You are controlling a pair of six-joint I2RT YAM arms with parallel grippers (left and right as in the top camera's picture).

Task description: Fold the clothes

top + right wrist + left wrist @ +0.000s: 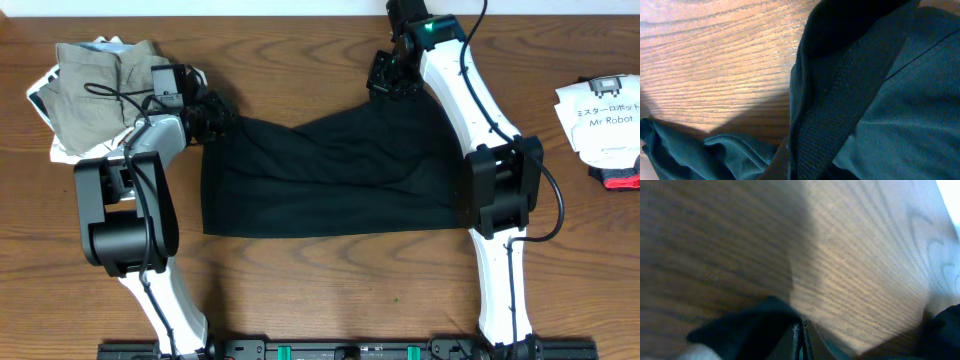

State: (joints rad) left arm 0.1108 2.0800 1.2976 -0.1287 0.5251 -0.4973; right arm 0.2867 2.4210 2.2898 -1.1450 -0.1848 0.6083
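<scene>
Overhead. The black shirt (320, 180) lies mid-worktop (320, 290) as a broad band, its lower edge straight and its upper edge uneven. You may count it as partly folded, with further folds due. A khaki-grey garment (100, 85) sits folded at far left. The left arm bends low, with the left tool (210, 115) at the shirt's upper left corner. The right arm reaches forward, and the right tool (393, 78) has the upper right corner drawn up to it.

Left wrist. Blurred. The tool is shut on dark cloth, low over the worktop.

Right wrist. Cloth drapes across the lens and hides the fingers. Judged closed on the shirt.
</scene>
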